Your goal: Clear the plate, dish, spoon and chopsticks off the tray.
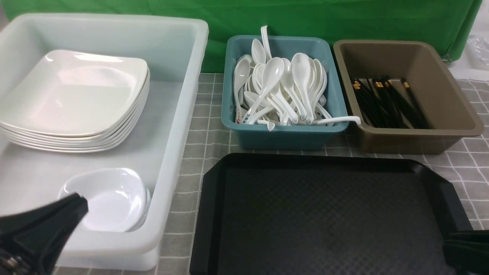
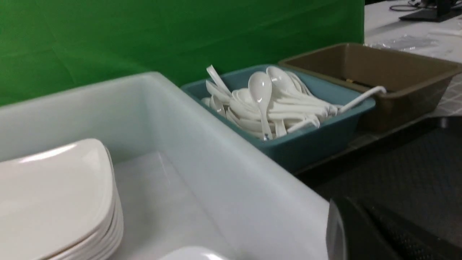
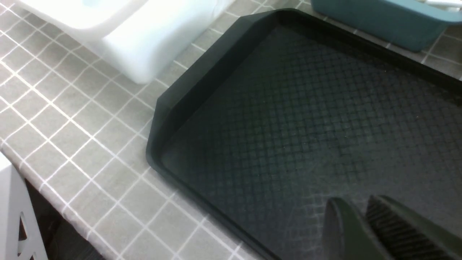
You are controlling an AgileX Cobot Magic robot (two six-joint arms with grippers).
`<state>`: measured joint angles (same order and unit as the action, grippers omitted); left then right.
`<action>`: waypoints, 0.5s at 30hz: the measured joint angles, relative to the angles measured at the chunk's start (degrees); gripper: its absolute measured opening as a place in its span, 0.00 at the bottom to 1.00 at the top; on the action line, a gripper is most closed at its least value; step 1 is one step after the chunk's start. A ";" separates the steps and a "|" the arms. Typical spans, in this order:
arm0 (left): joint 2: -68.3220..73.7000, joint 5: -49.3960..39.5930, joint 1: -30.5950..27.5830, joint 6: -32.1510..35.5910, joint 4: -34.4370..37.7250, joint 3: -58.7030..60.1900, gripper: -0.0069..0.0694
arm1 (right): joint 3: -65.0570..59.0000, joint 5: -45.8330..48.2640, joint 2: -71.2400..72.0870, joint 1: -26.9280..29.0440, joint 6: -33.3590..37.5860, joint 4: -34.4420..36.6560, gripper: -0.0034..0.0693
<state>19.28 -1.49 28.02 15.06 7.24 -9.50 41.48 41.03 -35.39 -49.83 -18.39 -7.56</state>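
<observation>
The black tray (image 1: 324, 214) lies bare in front of me; it also shows in the right wrist view (image 3: 306, 119). A stack of large white plates (image 1: 72, 95) and a small white dish (image 1: 114, 198) sit in the white tub (image 1: 175, 126). Several white spoons (image 1: 282, 88) fill the teal tub (image 1: 282, 135). Black chopsticks (image 1: 386, 103) lie in the brown tub (image 1: 439, 95). My left gripper (image 1: 78, 202) is shut and empty, just over the dish's near edge. My right gripper (image 3: 355, 206) is part open and empty above the tray's near right corner.
The three tubs stand behind and left of the tray on a grey checked cloth (image 1: 206, 126). A green backdrop (image 1: 305, 19) closes off the far side. The table's near edge (image 3: 43, 187) shows in the right wrist view.
</observation>
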 joint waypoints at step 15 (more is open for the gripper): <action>-0.24 3.69 0.00 0.00 -0.18 8.88 0.10 | -10.63 -6.19 12.57 22.16 21.35 4.55 0.07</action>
<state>19.04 2.20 28.02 15.06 7.06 -0.62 30.85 34.84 -22.82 -27.67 2.96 -3.01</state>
